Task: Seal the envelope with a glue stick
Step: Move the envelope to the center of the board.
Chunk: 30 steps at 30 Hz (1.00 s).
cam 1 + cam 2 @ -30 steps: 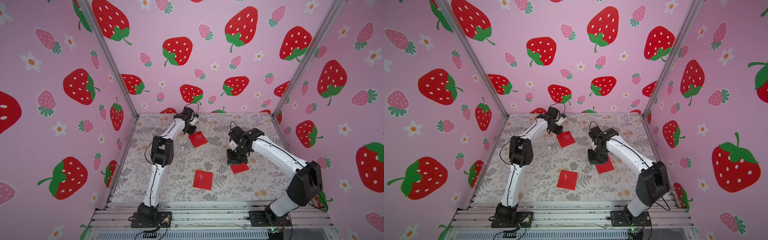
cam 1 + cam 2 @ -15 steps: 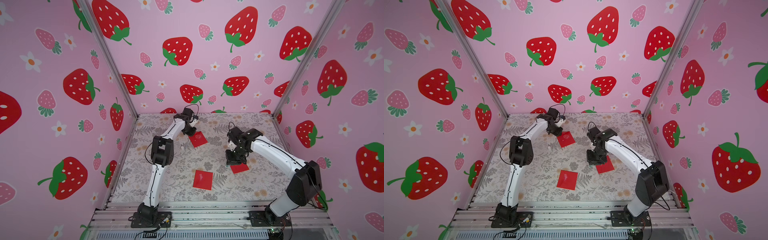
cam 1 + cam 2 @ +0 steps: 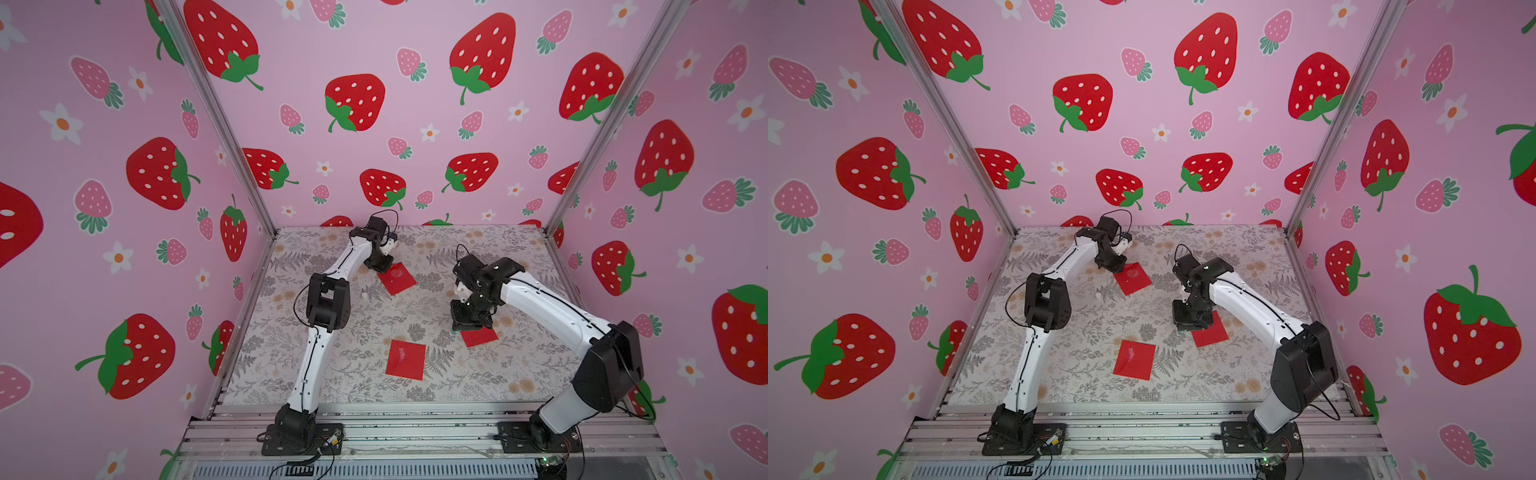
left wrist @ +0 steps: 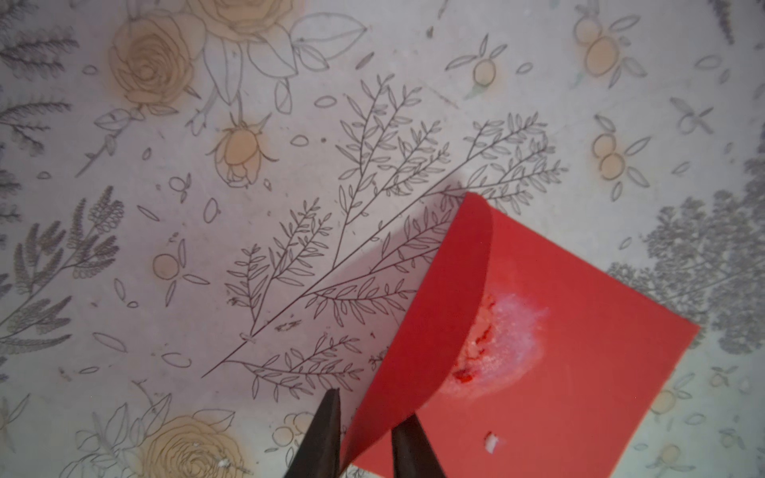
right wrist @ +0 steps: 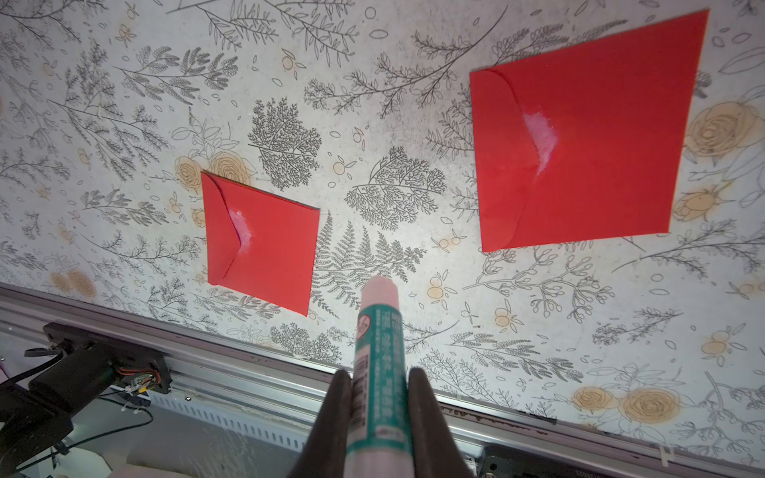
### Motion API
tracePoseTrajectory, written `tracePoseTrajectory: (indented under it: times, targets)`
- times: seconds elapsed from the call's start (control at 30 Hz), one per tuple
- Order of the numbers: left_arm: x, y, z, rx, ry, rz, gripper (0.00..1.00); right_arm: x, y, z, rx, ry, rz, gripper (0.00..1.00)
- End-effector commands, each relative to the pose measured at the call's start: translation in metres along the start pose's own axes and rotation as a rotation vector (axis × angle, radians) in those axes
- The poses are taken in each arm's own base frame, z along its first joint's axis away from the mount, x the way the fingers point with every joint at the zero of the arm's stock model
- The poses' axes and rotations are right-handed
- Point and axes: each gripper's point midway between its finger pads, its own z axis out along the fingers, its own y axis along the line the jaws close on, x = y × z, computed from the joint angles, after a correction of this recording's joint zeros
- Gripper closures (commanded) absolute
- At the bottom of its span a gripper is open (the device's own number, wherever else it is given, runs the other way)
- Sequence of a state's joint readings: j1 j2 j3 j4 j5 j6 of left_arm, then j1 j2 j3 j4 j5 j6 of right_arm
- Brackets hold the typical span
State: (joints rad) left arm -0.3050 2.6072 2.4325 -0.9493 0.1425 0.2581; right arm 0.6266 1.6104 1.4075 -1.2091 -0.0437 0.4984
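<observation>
Left gripper [image 4: 368, 409] had narrowed its fingers, still slightly apart, astride the raised flap [image 4: 447, 298] of the envelope [image 4: 579, 372] near the table's [image 3: 519, 374] back edge. Right gripper [image 5: 380, 374] pinched the glue stick [image 5: 377, 331] above the table's right side, beside a second envelope [image 3: 480, 336].

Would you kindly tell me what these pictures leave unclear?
Glue stick: base cut off by the right wrist view's edge; right arm covers it in both top views.
Far envelope: lifted flap hides part of its white smear, left wrist view.
White speck: too small to identify in both top views.
</observation>
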Motion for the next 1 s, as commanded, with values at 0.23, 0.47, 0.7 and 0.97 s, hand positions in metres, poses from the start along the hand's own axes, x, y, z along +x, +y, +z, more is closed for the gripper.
tracePoseTrajectory:
  times: [0.23, 0.47, 0.7, 0.97]
  targets:
    - [-0.003, -0.012, -0.011, 0.051, -0.026, -0.002, 0.93, 0.003, 0.001, -0.009, 0.004, -0.009, 0.000, 1.00]
    - [-0.004, -0.046, -0.034, 0.168, -0.101, -0.076, 0.98, -0.003, -0.004, -0.015, 0.028, -0.058, -0.004, 1.00]
    - [0.025, -0.102, -0.051, 0.280, -0.134, -0.185, 1.00, -0.015, -0.013, -0.017, 0.028, -0.077, 0.000, 1.00]
    - [0.078, -0.161, -0.051, 0.340, -0.089, -0.264, 1.00, -0.021, -0.020, -0.014, 0.012, -0.088, -0.002, 1.00]
